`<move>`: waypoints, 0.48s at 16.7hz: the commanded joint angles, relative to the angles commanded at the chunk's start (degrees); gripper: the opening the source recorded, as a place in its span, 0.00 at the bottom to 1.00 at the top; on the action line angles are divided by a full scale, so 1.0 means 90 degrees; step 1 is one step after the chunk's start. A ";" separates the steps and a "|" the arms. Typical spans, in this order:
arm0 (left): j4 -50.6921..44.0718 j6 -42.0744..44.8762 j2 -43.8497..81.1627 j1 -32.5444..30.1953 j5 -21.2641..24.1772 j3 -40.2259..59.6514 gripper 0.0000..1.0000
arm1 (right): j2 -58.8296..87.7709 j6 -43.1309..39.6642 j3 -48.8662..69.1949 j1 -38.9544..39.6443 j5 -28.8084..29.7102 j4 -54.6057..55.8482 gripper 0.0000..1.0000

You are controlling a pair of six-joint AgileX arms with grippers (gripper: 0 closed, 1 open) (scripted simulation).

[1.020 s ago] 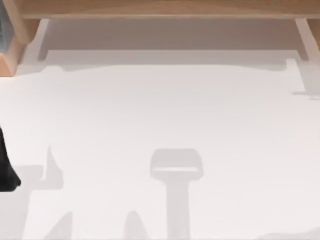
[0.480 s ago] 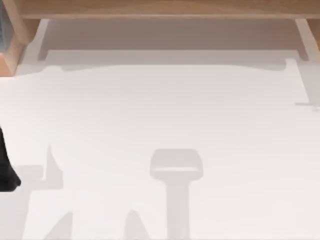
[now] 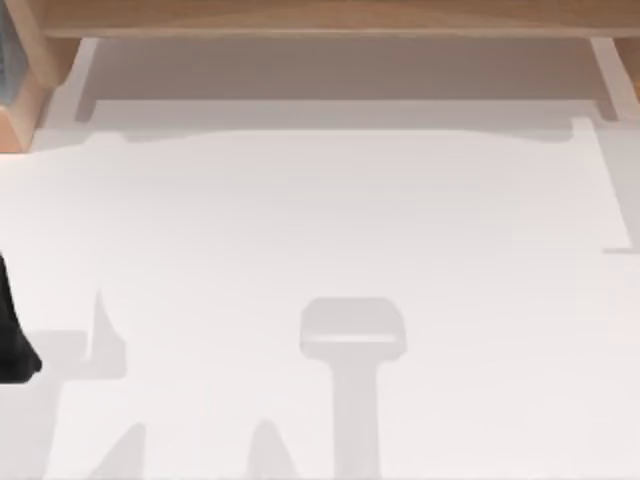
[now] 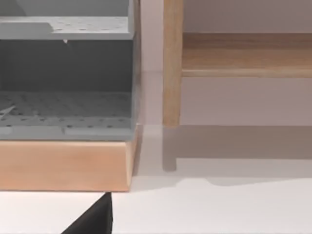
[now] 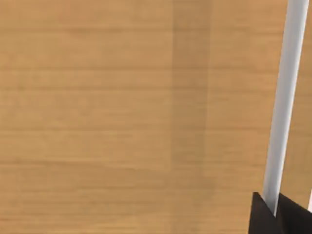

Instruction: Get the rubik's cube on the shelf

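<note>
Plainly, the shelf (image 3: 320, 18) was a long light-brown wooden board along the far edge of the white table (image 3: 320, 220), carried on pale wooden side supports, one near each end. Its shadow fell on the table just before it. Where the rubik's cube lay with respect to the shelf could not be told.

The left arm (image 3: 12, 340) stood well away from the shelf, at the table's left edge, as a dark shape cut by the top view's border. Its wrist camera looked level towards the shelf's left end, at the board (image 4: 243, 53) and one upright support post (image 4: 172, 63) ending above the table. Just beside that post, on the outer side of the shelf, stood a grey perforated rack (image 4: 63, 73) on a pale wooden base (image 4: 63, 163). A dark wedge of the left gripper (image 4: 95, 219) showed before that base. Whether it was wide, narrow or holding anything could not be told.

The right wrist camera looked squarely onto light-brown grained wood (image 5: 97, 97) of the same colour as the shelf's board, close under it. A pale strip (image 5: 285, 97) ran across that wood. A dark corner of the right gripper (image 5: 280, 219) met the strip's end; its grip likewise could not be told.
</note>
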 joint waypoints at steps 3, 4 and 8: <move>0.0000 0.0000 0.0000 0.0000 0.0000 0.0000 1.00 | 0.0000 0.0000 0.0000 0.0000 0.0000 0.0000 0.08; 0.0000 0.0000 0.0000 0.0000 0.0000 0.0000 1.00 | 0.0000 0.0000 0.0000 0.0000 0.0000 0.0000 0.15; 0.0000 0.0000 0.0000 0.0000 0.0000 0.0000 1.00 | 0.0000 0.0000 0.0000 0.0000 0.0000 0.0000 0.45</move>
